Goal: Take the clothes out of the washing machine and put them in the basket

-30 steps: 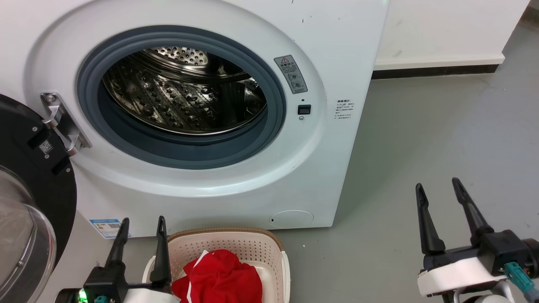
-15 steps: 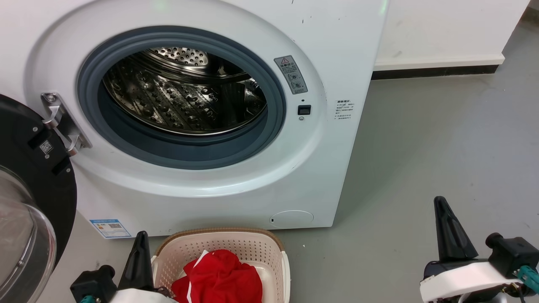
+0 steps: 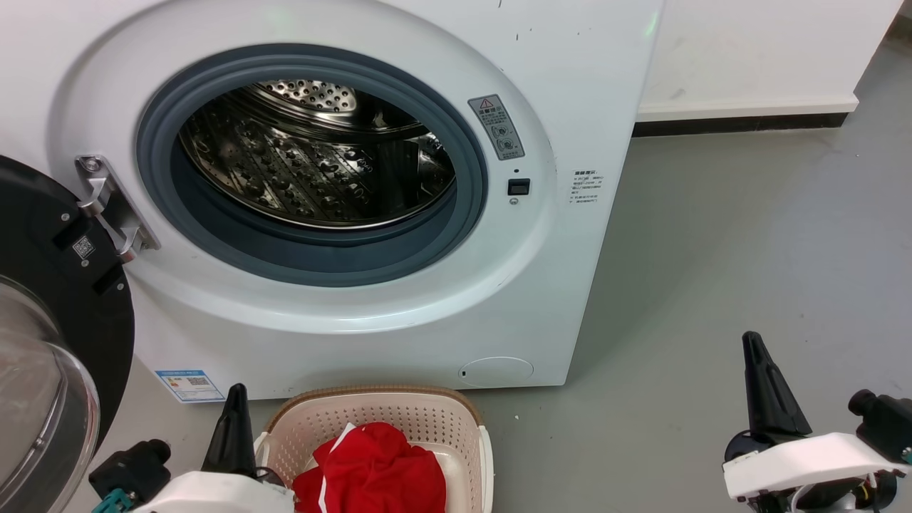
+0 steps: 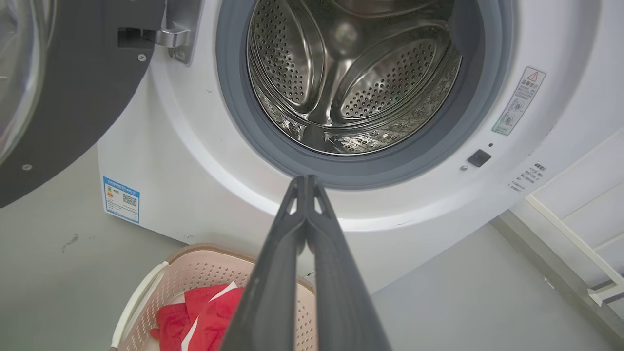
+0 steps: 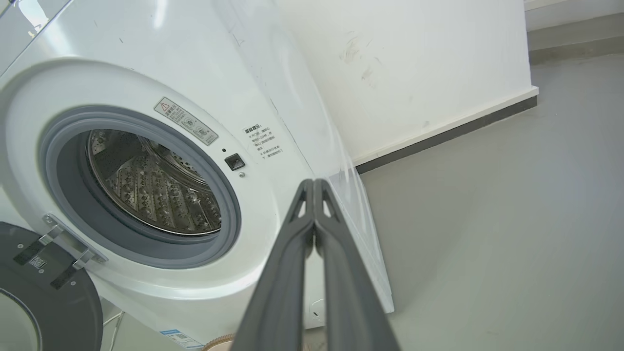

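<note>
The washing machine [image 3: 356, 320] is taking up the upper left and centre of the head view, w/ its door [image 3: 64, 285] hanging open at the left edge, black frame and glass bulge facing out. The hinge [image 3: 114, 206] is sitting just left of the grey rubber ring [image 3: 320, 260]. Inside the ring the drum [image 3: 313, 178] is showing its perforated steel wall.

The basket [image 3: 377, 390] is standing at bottom centre, just in front of the machine's lower edge, its brown rim near the white front panel. The clothes [image 3: 377, 463] are lying inside it as a red heap w/ a white strip, low against the near side, approx half the inner wall showing bare above them.

The left gripper [image 3: 231, 427] is pointing up at the lower left, just beside the basket's left rim, between basket and door. In the left wrist view its fingers are pressing tip to tip, closed w/ nothing between them, the tips lining up w/ the ring's bottom edge.

The right gripper [image 3: 769, 392] is hanging at the lower right over bare grey floor [image 3: 712, 249], well apart from the machine's right corner. In the right wrist view its fingers are likewise meeting at the tips, closed on nothing.

Open floor is running from the machine's right side to the wall skirting [image 3: 741, 125] at upper right; the tight spot is the lower left, where door, gripper and basket are crowding together
</note>
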